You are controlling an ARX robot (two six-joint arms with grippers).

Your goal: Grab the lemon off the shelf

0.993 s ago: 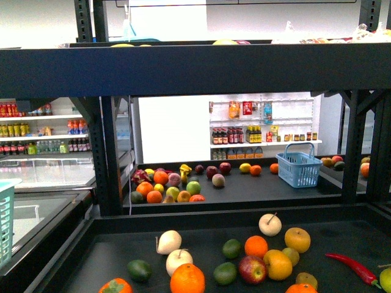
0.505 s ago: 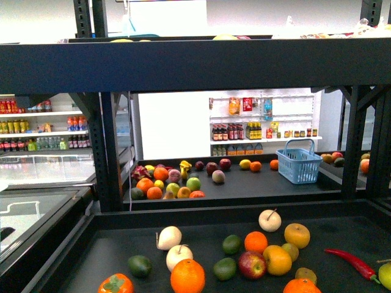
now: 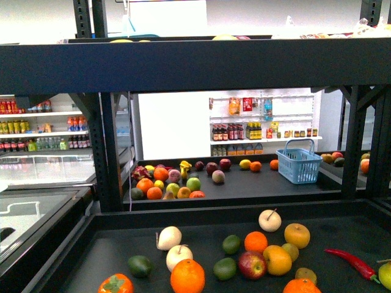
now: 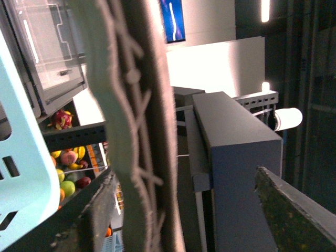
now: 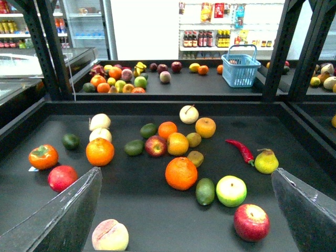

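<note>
Small yellow round lemon (image 5: 193,139) lies mid-tray on black metal shelf (image 5: 157,107), ahead of R gripper (image 5: 185,170), jaws spread wide, nothing held. R arm judged nearer. L gripper (image 4: 185,173) state can't be told.

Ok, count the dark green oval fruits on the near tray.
4 dark green fruits: one near the persimmon, two by the smallest orange, one beside the green apple. None looks hidden.

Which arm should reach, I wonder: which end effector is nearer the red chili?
Right. Right end effector faces the chili on the shelf; left end effector sits beside a blue basket, chili unseen.
</note>
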